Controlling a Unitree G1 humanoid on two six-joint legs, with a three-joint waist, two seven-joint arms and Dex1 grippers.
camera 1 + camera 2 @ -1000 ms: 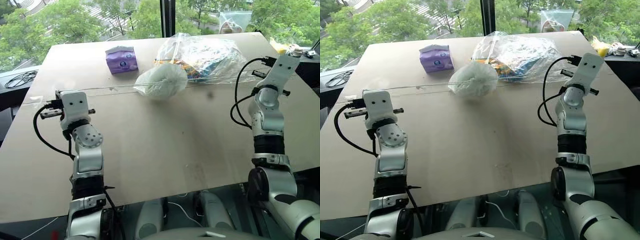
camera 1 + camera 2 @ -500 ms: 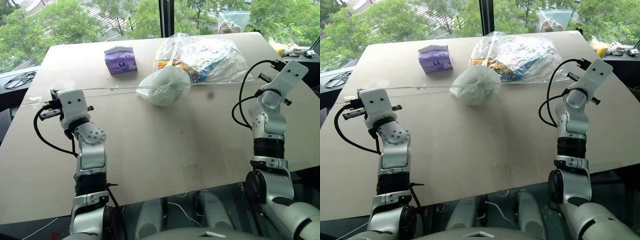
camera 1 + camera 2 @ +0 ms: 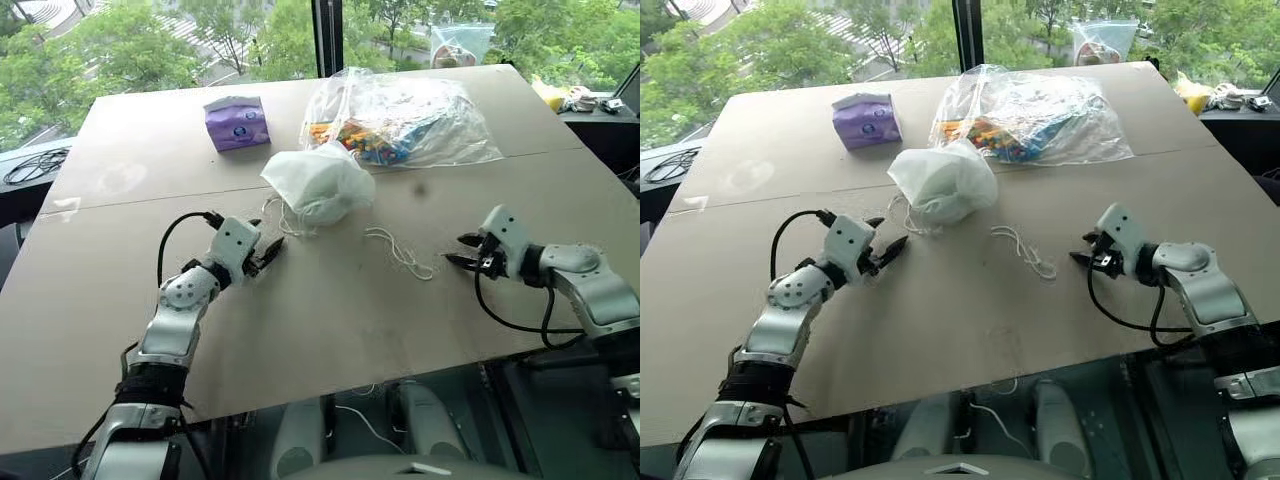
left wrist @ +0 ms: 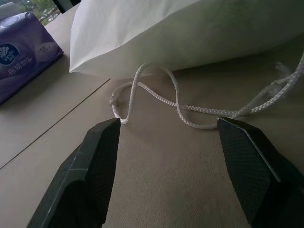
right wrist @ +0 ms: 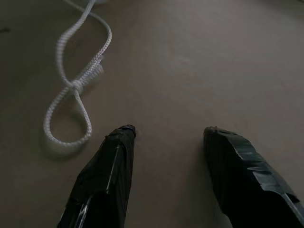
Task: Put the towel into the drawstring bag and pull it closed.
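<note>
bench [image 3: 330,300]: wide tan board, carries everything
clear bag [image 3: 400,115]: colourful bits inside, far side, just behind white bag; ignore
white bag [image 3: 318,185]: bulging, mid-bench, mouth looks cinched; towel likely inside, can't see it
purple packet [image 3: 238,122]: far left, well apart
cords [image 3: 400,252]: slack loops both sides of bag
left pincer [image 3: 265,252]: released, empty, low near left cord [image 4: 142,97]
right pincer [image 3: 468,252]: released, empty, beside right cord end [image 5: 71,95]
step: judge closing done; retreat level, don't snag loops
</note>
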